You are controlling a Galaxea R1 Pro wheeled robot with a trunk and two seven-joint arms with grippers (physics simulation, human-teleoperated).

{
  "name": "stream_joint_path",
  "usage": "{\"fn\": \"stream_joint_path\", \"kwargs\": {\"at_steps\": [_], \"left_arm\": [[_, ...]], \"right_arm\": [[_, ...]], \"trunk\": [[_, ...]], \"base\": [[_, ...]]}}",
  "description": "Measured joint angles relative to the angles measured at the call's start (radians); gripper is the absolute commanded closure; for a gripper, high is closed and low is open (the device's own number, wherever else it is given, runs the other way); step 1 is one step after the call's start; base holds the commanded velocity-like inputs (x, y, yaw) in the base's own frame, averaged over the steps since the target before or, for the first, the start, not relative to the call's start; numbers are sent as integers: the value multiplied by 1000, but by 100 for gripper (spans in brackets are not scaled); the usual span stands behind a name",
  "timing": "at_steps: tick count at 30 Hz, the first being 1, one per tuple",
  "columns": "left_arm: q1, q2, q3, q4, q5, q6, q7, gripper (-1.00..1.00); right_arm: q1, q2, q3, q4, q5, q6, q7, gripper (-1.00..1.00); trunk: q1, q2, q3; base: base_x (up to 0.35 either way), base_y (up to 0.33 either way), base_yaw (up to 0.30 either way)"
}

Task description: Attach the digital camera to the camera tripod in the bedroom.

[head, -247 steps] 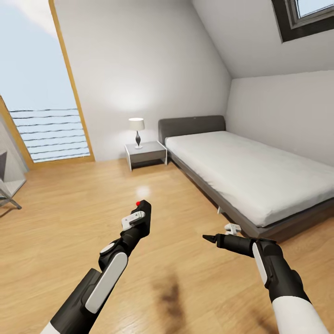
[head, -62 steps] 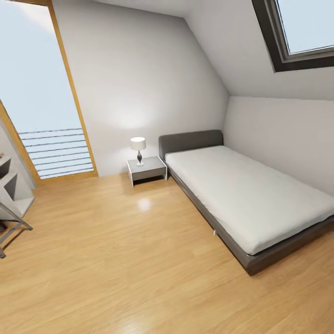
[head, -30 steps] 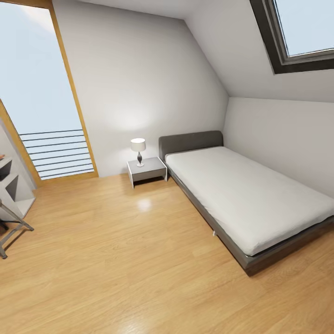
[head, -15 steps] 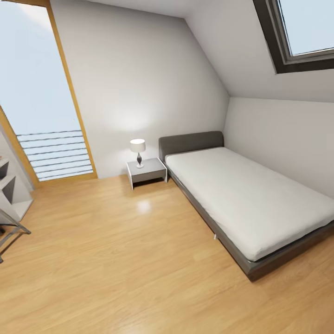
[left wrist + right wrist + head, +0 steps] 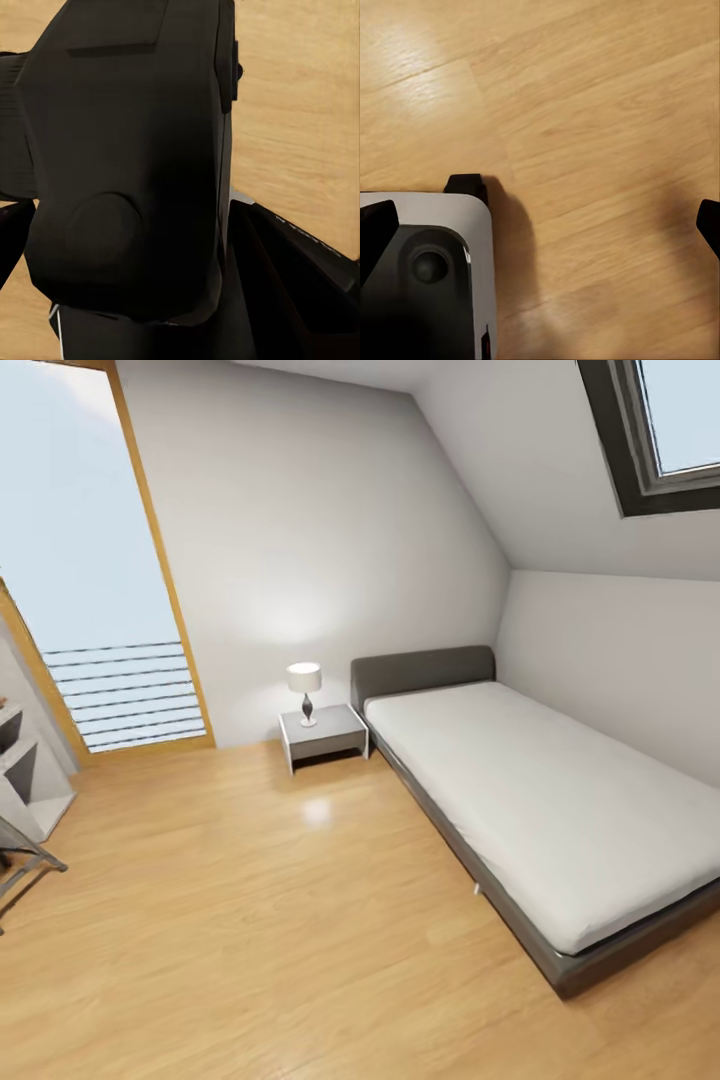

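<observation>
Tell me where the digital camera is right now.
The digital camera sits close up in the left wrist view, a black body held between the left gripper's dark fingers above the light wood floor.

Attic bedroom, grey-framed bed [image 5: 530,800], bedside lamp [image 5: 305,690], sloped ceiling, plank floor [image 5: 250,920]

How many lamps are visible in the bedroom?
1. The lamp stands on the small nightstand, beside the head of the bed, against the far wall. Others may stand outside the view.
</observation>
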Motion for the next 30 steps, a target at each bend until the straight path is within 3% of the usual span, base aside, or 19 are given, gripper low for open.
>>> {"fn": "stream_joint_path", "kwargs": {"at_steps": [19, 30], "left_arm": [[0, -1, 0, 0, 2, -2, 0, 100], [0, -2, 0, 0, 2, -1, 0, 100]], "right_arm": [[0, -1, 2, 0, 1, 0, 1, -100], [0, 0, 1, 0, 2, 0, 1, -100]], "trunk": [[0, 0, 0], [0, 0, 0]], "base": [[3, -1, 269], [0, -119, 273]]}}
